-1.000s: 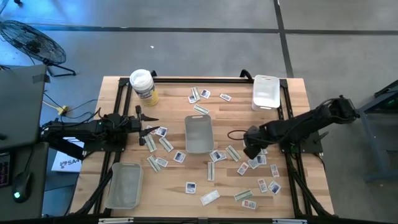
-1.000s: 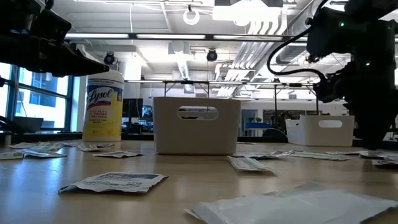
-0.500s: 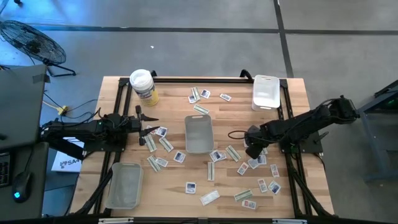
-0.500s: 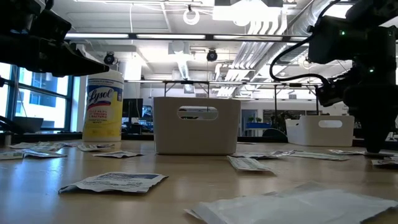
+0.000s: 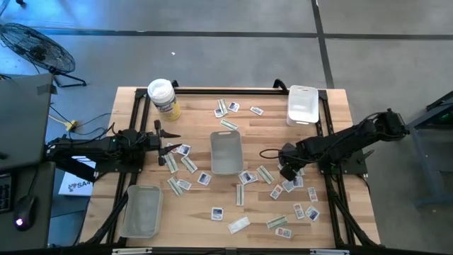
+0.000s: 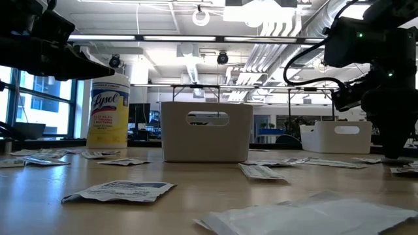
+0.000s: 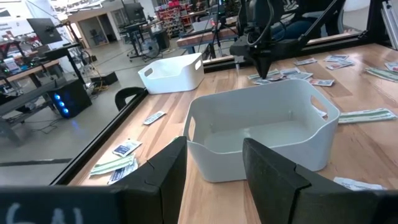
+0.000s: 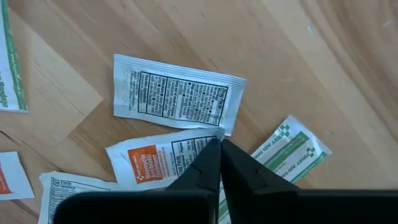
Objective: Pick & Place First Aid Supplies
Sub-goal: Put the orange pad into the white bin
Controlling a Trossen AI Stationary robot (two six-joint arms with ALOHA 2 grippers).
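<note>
My right hand (image 8: 219,163): down on desk (image 5: 333,113) amid packets right of centre tray (image 5: 226,151), fingers pinched shut at edge of orange-print packet (image 8: 155,157); whether it is held I cannot tell. My left hand (image 5: 172,148): fingers apart, hovering left of tray. Other packets (image 5: 233,108) scattered across desk.

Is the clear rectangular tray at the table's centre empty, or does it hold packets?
Empty: the left wrist view shows the clear rectangular tray with a bare floor, no packets inside.

Packets (image 5: 243,178) around (mostly right of) tray (image 5: 226,151)
</note>
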